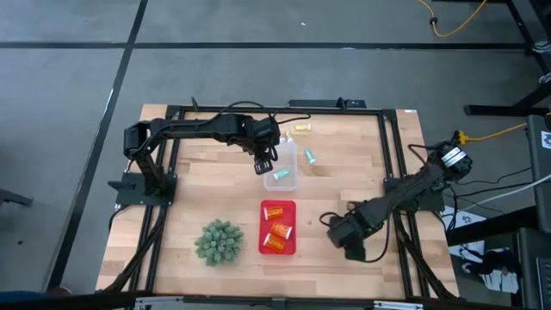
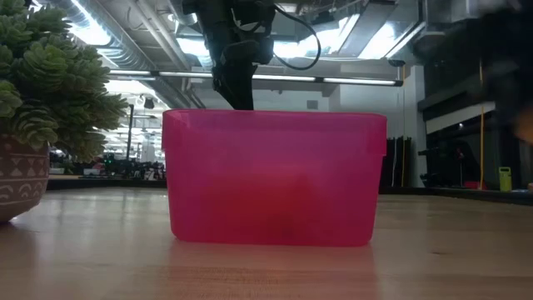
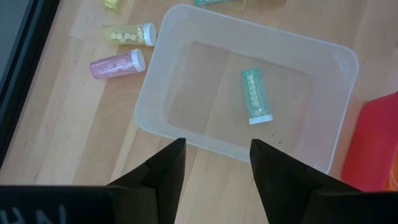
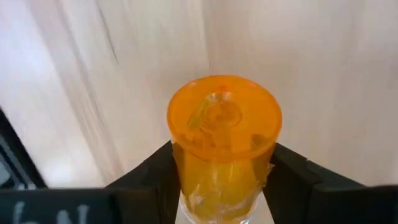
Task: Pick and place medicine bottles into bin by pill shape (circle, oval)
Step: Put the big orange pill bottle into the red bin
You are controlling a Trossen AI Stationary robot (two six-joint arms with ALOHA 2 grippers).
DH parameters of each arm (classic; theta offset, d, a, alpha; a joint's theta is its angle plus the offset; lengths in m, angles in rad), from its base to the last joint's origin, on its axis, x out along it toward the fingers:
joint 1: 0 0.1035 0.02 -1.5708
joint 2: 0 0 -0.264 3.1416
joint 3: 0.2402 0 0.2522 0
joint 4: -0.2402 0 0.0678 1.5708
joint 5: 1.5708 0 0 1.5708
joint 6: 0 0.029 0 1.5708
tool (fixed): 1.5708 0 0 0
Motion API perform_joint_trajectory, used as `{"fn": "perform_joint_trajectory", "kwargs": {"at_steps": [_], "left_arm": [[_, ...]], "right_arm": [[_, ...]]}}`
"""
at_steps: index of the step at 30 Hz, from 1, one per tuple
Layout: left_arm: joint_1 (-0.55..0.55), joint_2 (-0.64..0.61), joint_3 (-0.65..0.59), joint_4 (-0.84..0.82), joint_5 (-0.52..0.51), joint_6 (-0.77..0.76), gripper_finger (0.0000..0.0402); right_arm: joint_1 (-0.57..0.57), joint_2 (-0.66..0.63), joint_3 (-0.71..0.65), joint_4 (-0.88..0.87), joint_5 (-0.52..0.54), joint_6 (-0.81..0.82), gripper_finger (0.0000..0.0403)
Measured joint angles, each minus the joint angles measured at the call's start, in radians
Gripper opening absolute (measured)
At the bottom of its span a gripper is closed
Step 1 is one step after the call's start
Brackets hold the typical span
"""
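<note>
Right wrist view, right jaws pinching ribbed translucent orange bottle (image 4: 221,149), left jaws parted, empty

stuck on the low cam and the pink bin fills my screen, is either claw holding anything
Observer: Yes. The right claw has its fingers on either side of an orange bottle, seen in its wrist view.
Operator: and the left one
Observer: The left claw is open and holds nothing; it hangs over the left edge of a clear bin.
Operator: anything in that clear bin
Observer: One teal vial lies on its floor.
Operator: whats left out on the table
Observer: A yellow vial and a pink vial lie on the wood beside the clear bin.
</note>
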Motion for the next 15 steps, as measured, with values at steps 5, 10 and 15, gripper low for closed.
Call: {"fn": "perform_joint_trajectory", "kwargs": {"at_steps": [5,10,15], "left_arm": [[0.0,0.0,0.0,0.0,0.0,0.0,0.0173],[0.0,0.0,0.0,0.0,0.0,0.0,0.0173],[0.0,0.0,0.0,-0.001,0.0,0.0,0.0173]], "right_arm": [[-0.05,-0.001,0.133,0.053,0.321,-0.153,0.0178],[-0.124,0.001,0.155,0.409,0.42,-0.375,0.0178],[-0.191,0.049,0.127,0.726,0.292,-0.499,0.0178]]}}
